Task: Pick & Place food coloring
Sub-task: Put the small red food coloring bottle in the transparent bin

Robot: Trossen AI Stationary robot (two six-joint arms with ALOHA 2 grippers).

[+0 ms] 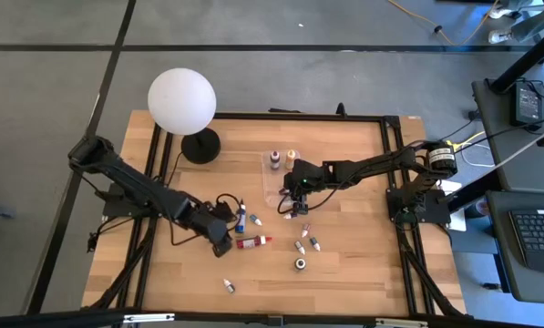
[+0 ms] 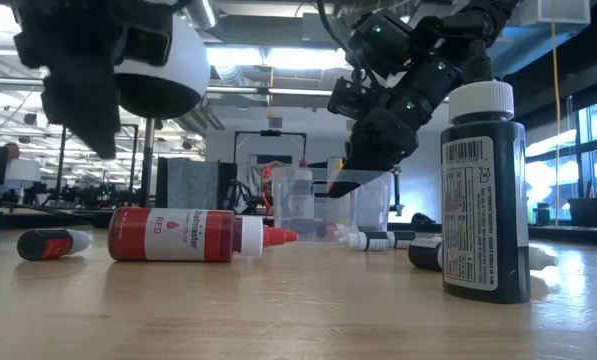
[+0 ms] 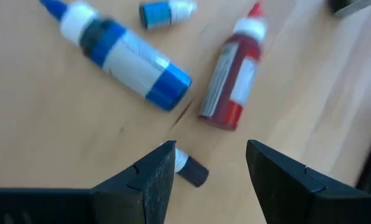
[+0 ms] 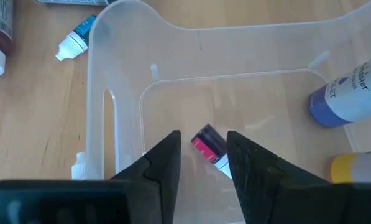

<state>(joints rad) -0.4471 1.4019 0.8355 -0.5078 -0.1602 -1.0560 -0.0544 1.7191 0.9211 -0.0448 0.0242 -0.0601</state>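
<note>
Food coloring bottles (image 1: 253, 241), glossy plastic, pointed caps

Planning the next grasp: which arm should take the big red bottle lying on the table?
Left. Its open gripper hovers right beside the red bottle. The right gripper is open over the clear box, farther away.

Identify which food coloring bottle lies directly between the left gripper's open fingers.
The tiny dark bottle with the white cap, between the left gripper's fingers; the big blue bottle and red bottle lie farther ahead.
</note>
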